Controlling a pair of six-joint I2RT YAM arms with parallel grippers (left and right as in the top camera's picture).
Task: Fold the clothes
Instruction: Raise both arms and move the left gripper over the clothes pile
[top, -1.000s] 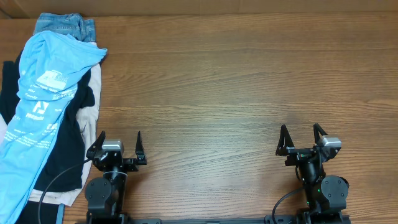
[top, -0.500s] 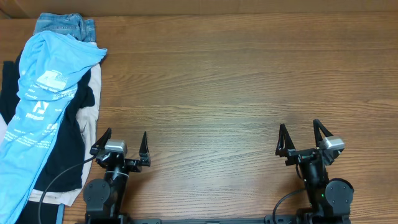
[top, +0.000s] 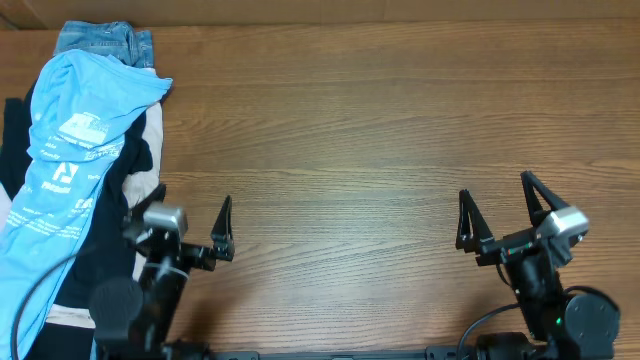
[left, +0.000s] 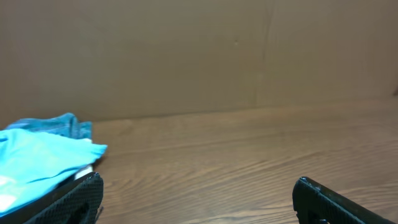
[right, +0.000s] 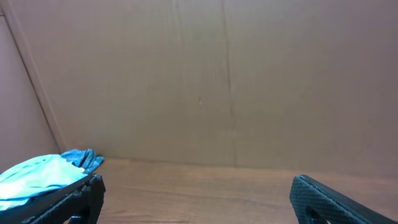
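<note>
**Shirt heaped at the left edge, both claws wide and empty**

The sky-blue T-shirt (top: 70, 150) lies draped lengthwise over a pile at the left edge of the table (top: 380, 130). Under it are a black T-shirt (top: 100, 255) and a cream garment (top: 152, 140), with denim jeans (top: 100, 40) at the far end. The left gripper (top: 190, 208) hangs just beside the pile's near end, jaws spread wide, holding nothing. The right gripper (top: 494, 190), equally wide and empty, sits well apart. Bare wood stretches between them. A cardboard wall (left: 186, 56) closes the far edge.
</note>
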